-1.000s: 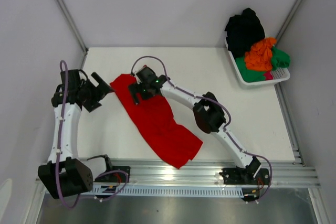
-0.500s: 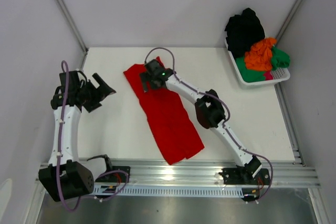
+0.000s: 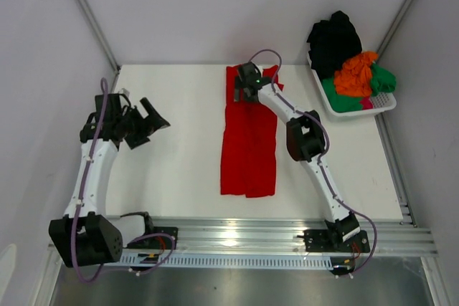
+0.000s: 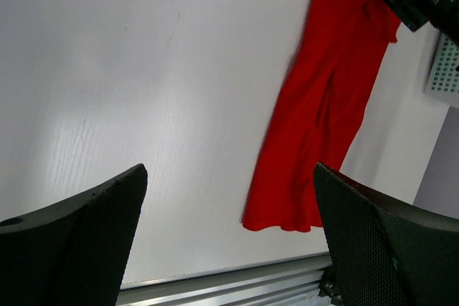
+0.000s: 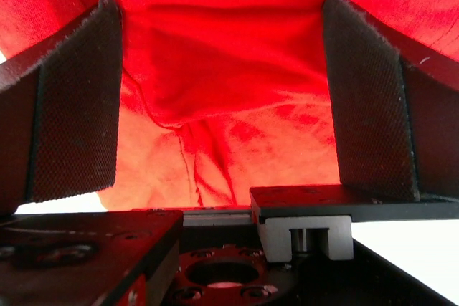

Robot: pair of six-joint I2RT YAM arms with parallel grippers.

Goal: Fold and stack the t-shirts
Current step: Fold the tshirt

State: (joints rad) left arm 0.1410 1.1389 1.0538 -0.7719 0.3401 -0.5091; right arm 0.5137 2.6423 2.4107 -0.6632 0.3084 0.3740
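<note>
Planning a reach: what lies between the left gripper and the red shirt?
Only bare table separates left gripper from red shirt; top view shows it.

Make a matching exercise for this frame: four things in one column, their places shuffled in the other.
Things
1. red shirt
2. black shirt
3. orange shirt
4. basket

Places
a. at the far right corner of the table
b. laid out long on the middle of the table
c. heaped at the far end of the basket
d. in the basket, on the near side of the black heap

Pairs: 1-b, 2-c, 3-d, 4-a
</note>
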